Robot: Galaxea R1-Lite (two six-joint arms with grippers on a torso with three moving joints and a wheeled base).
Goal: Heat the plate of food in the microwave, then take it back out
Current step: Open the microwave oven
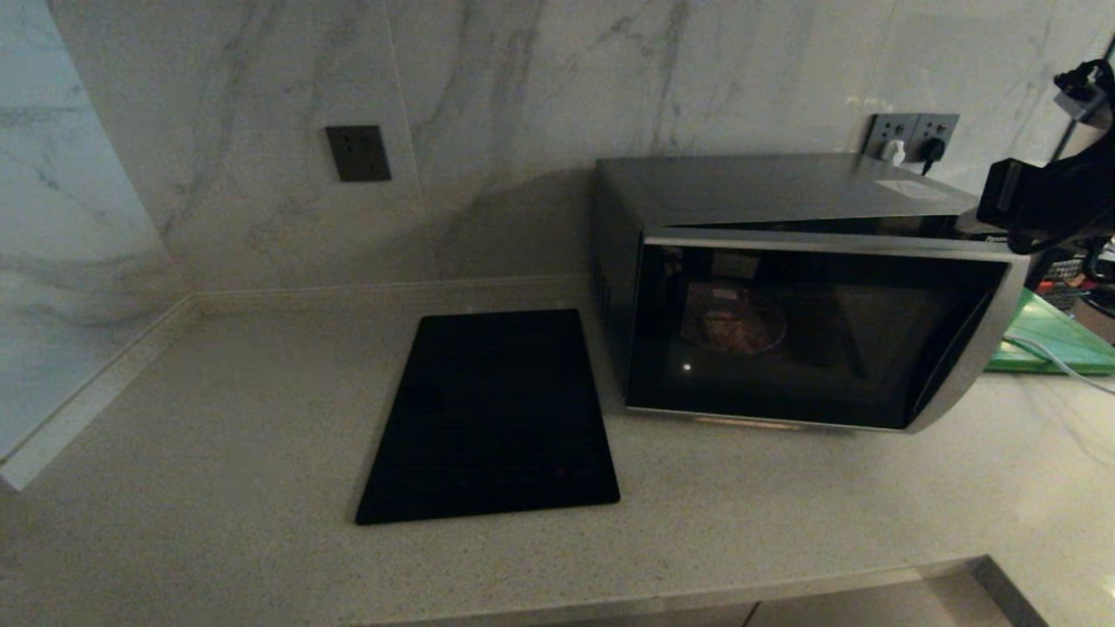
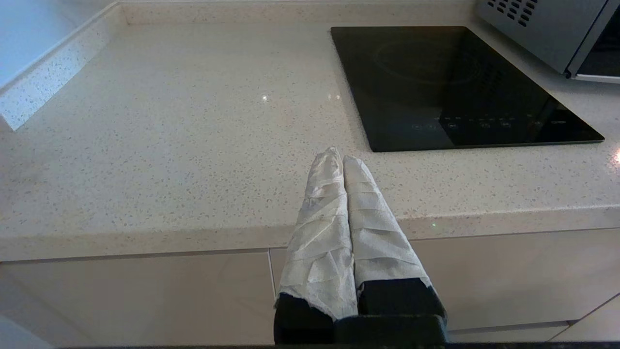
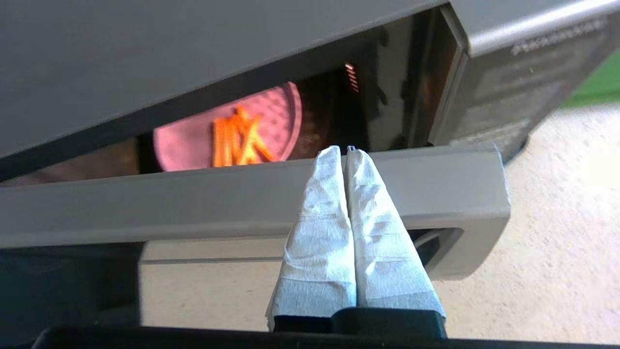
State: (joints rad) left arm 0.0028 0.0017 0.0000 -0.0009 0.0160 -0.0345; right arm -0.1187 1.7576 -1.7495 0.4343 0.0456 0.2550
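Two arms under my watch: one is working at the microwave, one is idling low.
Counter [image 1: 218,453]: it is carrying everything, pale and speckled.
Microwave [image 1: 784,287]: I am seeing it sitting at the back right of the counter, its door standing slightly ajar at the top edge.
Black slab [image 1: 492,418]: it is lying flat just beside the microwave, on its left.
Green board [image 1: 1050,335]: it is lying beside the microwave's right end.
Plate of food [image 3: 232,133]: it is sitting inside the microwave, glowing pink with orange sticks, showing through the door gap.
Right gripper [image 3: 345,151]: its wrapped fingers are pressing together, tips resting at the door's upper edge.
Left gripper [image 2: 339,157]: it is hanging before the counter's front edge, fingers pressed together, holding nothing.
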